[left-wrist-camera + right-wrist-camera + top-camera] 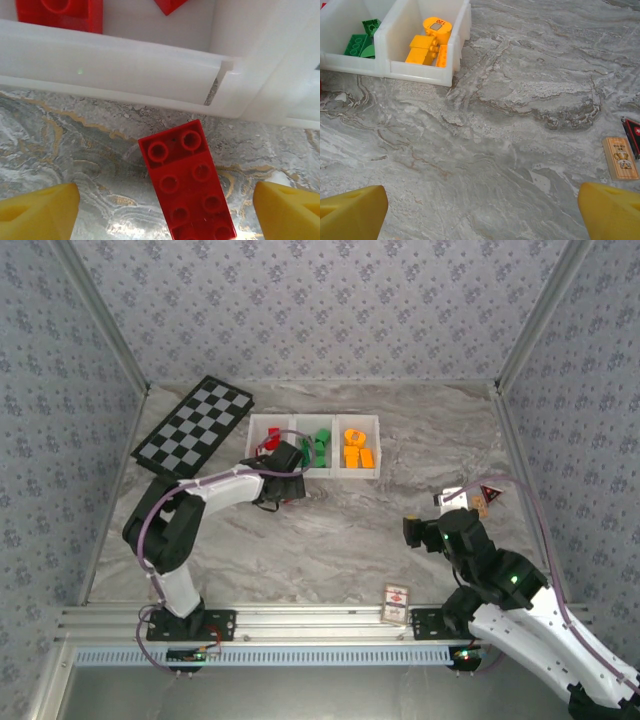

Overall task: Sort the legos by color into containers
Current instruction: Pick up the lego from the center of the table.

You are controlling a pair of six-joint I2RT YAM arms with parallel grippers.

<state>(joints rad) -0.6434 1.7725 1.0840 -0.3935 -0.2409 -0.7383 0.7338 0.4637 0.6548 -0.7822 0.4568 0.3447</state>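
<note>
The red rectangular plastic brick [187,185] lies studs-up on the marbled desk [60,140], just beside the outer wall of the white plastic three-bin tray [125,65] and between the spread left jaws. Expect a light, rigid, smooth-sided part. Pinch it across the flat long sides, below the studs. The right jaws are also spread, holding nothing.
</note>
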